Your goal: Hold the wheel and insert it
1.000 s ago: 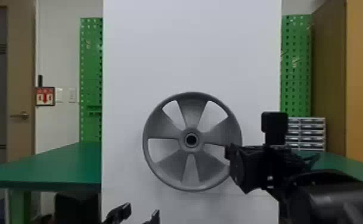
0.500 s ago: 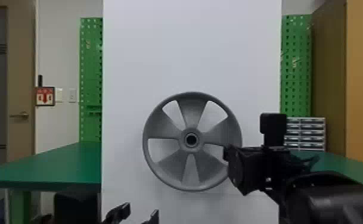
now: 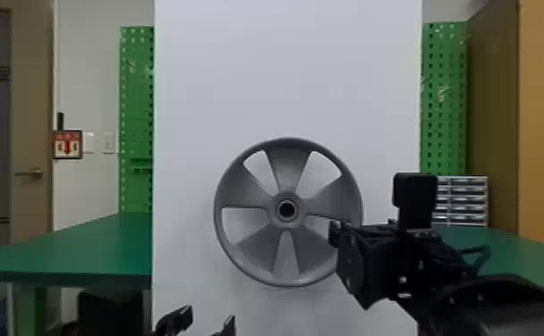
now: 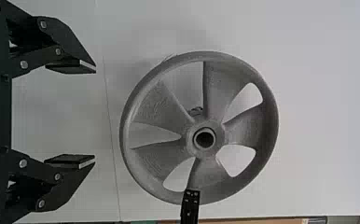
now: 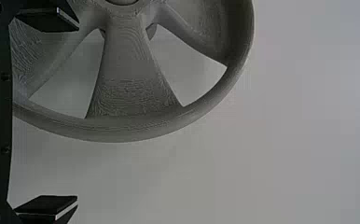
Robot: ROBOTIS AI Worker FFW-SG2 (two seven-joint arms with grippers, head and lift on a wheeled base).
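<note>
Right tool [image 3: 361,227], open, seems just in front of the wheel [image 3: 289,167].

Left gripper [image 3: 208,319]: gap between fingers free. Wheel [image 3: 288,170] obstructs ahead of and above it; right gripper [image 3: 334,234] sits up to its right. Right gripper: spread fingers, wheel rim shows across their gap, contact unclear. Panel [image 3: 284,67] walls off both ahead, behind wheel. Room above wheel, this side of panel.

Soft, muted light is spread over the white panel [image 3: 284,67]; faint shadows are cast below the wheel [image 3: 287,170].
</note>
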